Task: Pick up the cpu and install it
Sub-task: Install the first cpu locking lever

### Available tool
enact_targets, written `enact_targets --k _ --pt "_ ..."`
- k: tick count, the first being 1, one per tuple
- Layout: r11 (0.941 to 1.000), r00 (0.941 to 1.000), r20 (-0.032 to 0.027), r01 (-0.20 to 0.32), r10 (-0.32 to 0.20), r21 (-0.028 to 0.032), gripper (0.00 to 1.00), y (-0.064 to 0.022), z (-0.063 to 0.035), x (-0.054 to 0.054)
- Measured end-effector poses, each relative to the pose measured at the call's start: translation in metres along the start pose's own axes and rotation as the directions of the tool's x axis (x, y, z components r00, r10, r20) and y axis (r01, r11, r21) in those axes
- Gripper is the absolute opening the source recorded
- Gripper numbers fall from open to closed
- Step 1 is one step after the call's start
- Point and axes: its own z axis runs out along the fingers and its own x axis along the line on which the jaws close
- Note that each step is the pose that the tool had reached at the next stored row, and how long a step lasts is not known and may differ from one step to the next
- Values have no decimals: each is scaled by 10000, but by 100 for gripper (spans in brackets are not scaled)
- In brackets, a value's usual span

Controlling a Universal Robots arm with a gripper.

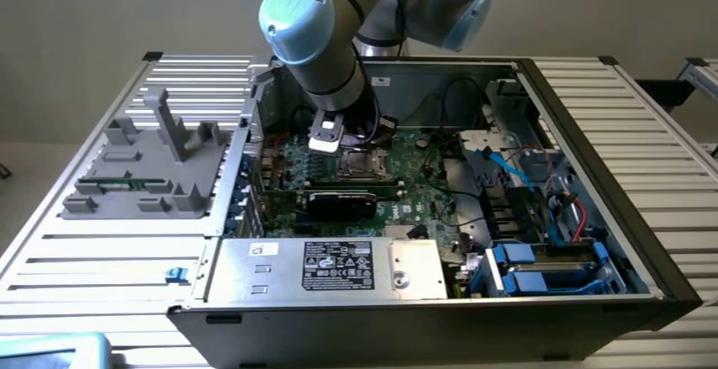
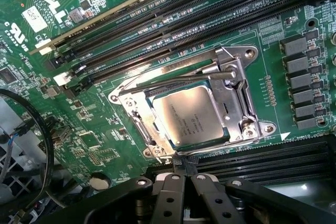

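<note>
The cpu point(image 2: 190, 120), a flat silver square with faint printing, lies inside the metal-framed socket point(image 2: 247, 124) on the green motherboard point(image 2: 94, 140). A thin metal lever point(image 2: 178, 81) runs along one side of the frame. My gripper point(image 2: 184, 178) hovers just off the socket's edge, its two black fingers point(image 2: 169, 192) pressed together with nothing between them. In the exterior view the gripper point(image 1: 356, 146) hangs at a tilt over the socket point(image 1: 361, 166), in the middle of the open computer case.
Black memory slots point(image 2: 173, 19) flank the socket on two sides. A black cable loop point(image 2: 37, 145) sits nearby. In the case stand a silver labelled power supply box point(image 1: 336, 270), blue drive brackets point(image 1: 527, 272) and a black card point(image 1: 342, 201). A grey fixture point(image 1: 151, 167) stands at the exterior view's left.
</note>
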Motion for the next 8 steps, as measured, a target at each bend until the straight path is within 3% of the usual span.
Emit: enact_targets --k 8 --pt "10000 10000 15 -3 3 33 11 0 0 0"
